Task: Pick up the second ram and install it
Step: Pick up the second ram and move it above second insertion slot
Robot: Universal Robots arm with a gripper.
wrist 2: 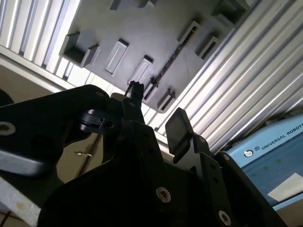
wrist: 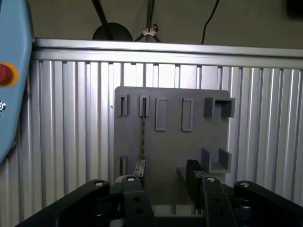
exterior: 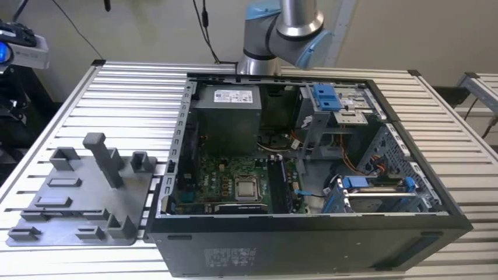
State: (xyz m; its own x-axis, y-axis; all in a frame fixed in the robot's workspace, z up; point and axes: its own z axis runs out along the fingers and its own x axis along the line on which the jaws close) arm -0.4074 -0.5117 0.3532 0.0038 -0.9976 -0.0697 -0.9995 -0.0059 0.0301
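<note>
1. Standing on edge in a tray slot, the ram (wrist: 143, 137) reads as a thin dark line in the first wrist view; the ram (wrist 2: 166, 64) looks the same in the second wrist view; nothing grips it.
2. Gripper (wrist: 166, 171) hangs above the tray; fingers spread apart, nothing between them; in the first wrist view one fingertip (wrist: 139, 166) overlaps the ram's near end; whether they touch, cannot tell.
3. Gripper (wrist 2: 156, 108) in the second wrist view: same wide gap, tray (wrist 2: 142, 28) beyond it.
4. Tray (wrist: 170, 142) is grey and flat with slots and upright posts; it lies on the slatted table (wrist: 71, 123).
5. In the exterior view the tray (exterior: 81, 195) sits at the exterior view's left; just beside it is the open case (exterior: 311, 251), on its side, motherboard (exterior: 233, 175) exposed.
6. Arm (exterior: 284, 26) stands at the case's far end.
</note>
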